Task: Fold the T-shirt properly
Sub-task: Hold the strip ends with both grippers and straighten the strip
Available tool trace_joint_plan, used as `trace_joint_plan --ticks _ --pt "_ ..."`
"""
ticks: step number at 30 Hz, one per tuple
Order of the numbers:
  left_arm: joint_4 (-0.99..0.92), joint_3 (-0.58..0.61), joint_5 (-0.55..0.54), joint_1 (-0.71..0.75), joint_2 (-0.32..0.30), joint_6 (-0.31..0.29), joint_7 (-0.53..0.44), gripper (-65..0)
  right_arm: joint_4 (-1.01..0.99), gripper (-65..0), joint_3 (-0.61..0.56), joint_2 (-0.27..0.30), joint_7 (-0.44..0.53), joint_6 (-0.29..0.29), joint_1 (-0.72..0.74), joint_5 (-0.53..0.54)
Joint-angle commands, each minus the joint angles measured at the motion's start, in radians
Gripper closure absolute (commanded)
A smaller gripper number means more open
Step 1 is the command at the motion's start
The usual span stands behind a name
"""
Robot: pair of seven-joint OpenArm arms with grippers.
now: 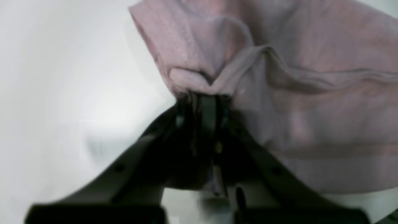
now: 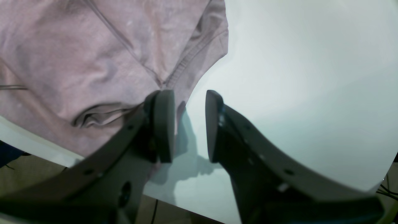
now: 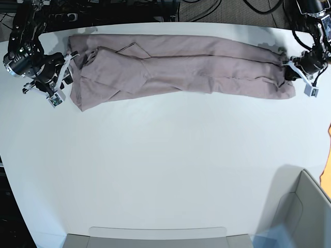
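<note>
The dusty pink T-shirt [image 3: 176, 70] lies as a long, narrow, wrinkled band across the far side of the white table [image 3: 165, 155]. In the base view my left gripper [image 3: 287, 71] is at the band's right end. The left wrist view shows that left gripper [image 1: 202, 101] shut on a bunched fold of the T-shirt [image 1: 311, 93] near a stitched hem. My right gripper [image 3: 64, 77] stands at the band's left end. In the right wrist view that gripper [image 2: 189, 99] is open, one finger above the T-shirt [image 2: 77, 56] edge, the other over bare table.
A grey bin [image 3: 305, 206] stands at the near right corner and a flat grey tray [image 3: 155, 235] along the near edge. Cables [image 3: 155, 8] run behind the table's far edge. The table edge [image 2: 37, 146] passes just under the right gripper.
</note>
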Motion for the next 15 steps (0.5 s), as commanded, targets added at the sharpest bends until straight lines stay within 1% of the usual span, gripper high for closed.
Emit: trace_joint_plan --ticks 1,4,7,11,15 --pt "-0.028 0.01 0.068 0.014 -0.003 0.018 0.057 0.0 0.017 -17.8 0.004 0.016 0.006 0.005 0.012 0.007" --pt "-0.022 -0.003 0.065 0.014 -0.018 0.018 0.016 0.0 0.017 -17.8 0.006 0.016 0.006 0.005 0.015 0.007" --pt "-0.025 -0.006 0.066 0.014 -0.023 0.018 0.007 0.0 0.017 -17.8 0.006 0.016 0.006 0.005 0.016 0.007" --pt "-0.022 -0.09 0.068 0.013 -0.023 0.018 0.005 0.0 0.017 -17.8 0.006 0.013 0.006 0.005 0.016 0.007" --pt "-0.021 -0.128 0.068 -0.032 -0.026 0.018 0.008 0.0 0.019 -17.8 0.007 0.013 0.006 0.005 0.016 0.007"
